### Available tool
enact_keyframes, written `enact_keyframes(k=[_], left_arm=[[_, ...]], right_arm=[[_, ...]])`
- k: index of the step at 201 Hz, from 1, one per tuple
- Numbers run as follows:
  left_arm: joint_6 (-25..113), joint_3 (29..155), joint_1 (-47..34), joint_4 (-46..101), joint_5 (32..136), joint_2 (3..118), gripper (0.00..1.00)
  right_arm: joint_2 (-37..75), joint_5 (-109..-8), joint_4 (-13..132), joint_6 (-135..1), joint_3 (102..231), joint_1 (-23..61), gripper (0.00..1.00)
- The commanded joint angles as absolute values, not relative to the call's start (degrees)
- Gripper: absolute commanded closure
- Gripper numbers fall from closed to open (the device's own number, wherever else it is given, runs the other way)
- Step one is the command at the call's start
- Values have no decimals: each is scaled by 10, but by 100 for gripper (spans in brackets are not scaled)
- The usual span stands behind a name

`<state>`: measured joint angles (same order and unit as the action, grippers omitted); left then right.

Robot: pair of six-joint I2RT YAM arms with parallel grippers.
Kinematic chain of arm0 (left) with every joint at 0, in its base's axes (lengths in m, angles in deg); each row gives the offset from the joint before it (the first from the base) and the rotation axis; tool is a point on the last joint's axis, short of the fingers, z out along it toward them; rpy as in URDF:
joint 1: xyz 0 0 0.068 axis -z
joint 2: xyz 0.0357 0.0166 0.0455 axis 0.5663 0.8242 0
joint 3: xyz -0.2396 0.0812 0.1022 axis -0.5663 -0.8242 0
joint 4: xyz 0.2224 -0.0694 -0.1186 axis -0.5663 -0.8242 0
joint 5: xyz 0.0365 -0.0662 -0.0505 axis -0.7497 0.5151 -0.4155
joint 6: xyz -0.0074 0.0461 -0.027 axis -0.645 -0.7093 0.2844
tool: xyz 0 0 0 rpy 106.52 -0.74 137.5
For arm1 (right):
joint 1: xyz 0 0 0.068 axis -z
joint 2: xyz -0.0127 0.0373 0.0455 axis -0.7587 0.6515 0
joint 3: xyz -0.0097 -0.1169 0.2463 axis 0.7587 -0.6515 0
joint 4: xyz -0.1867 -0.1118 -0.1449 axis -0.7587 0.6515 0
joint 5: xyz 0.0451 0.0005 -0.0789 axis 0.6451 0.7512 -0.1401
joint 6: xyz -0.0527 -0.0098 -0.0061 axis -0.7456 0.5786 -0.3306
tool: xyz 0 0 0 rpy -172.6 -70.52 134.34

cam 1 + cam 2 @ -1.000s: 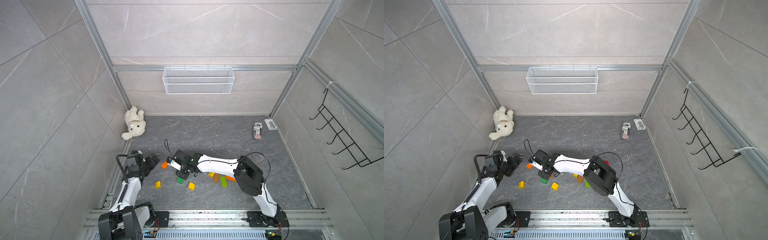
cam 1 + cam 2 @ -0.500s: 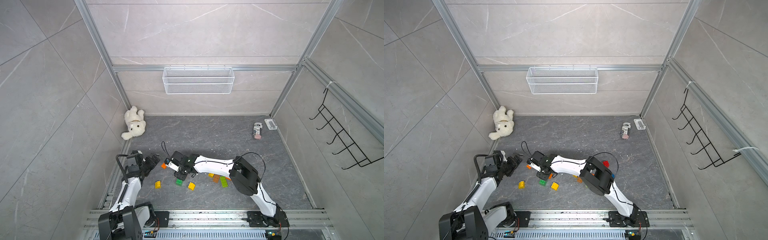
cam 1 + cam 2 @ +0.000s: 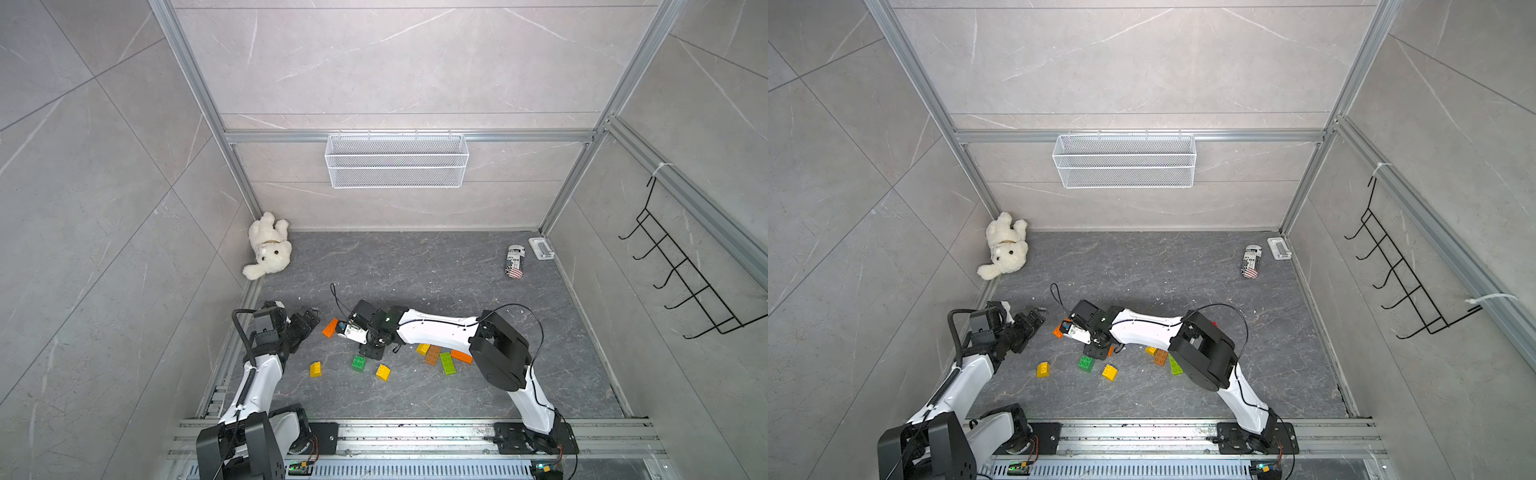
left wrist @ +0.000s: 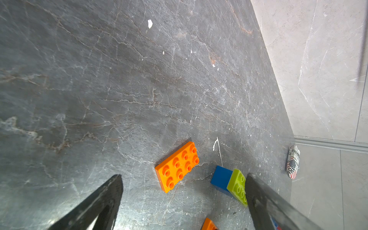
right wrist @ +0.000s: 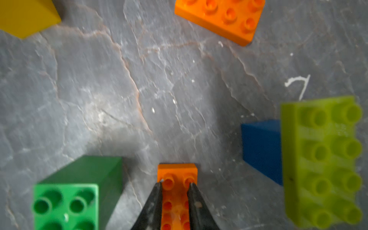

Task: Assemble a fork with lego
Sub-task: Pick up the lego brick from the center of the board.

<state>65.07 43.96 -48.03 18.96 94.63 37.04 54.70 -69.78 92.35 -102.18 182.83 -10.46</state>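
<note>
This is a robot test cell in a lab rather than a lived-in room. Grey stone-look wall panels (image 3: 374, 62) sit in a bare aluminium frame (image 3: 189, 79), boxing in a dark slate-look surface (image 3: 415, 266). The left arm (image 3: 259, 374) and right arm (image 3: 436, 328), white and black, are bolted to a metal rail (image 3: 415, 434) along the 6 o'clock edge. A white wire basket (image 3: 397, 162) hangs at 12 o'clock, a black hook rack (image 3: 690, 264) at 3 o'clock. Unrelated props lie about: a plush bear (image 3: 268, 247) at 10 o'clock, a printed can (image 3: 515, 262) toward 2 o'clock, lego bricks (image 3: 358, 363) near the arms.
</note>
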Motion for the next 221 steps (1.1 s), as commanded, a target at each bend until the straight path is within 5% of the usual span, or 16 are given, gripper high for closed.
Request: enact_keyframes(k=[1, 81, 221], left_arm=[[650, 444, -483, 191, 960, 364, 2], [649, 448, -483, 187, 962, 365, 2], [649, 444, -483, 197, 961, 375, 2]], right_arm=[[516, -681, 943, -1064, 1805, -84, 72], [506, -639, 956, -1030, 1818, -79, 53], [558, -692, 984, -971, 1862, -77, 53]])
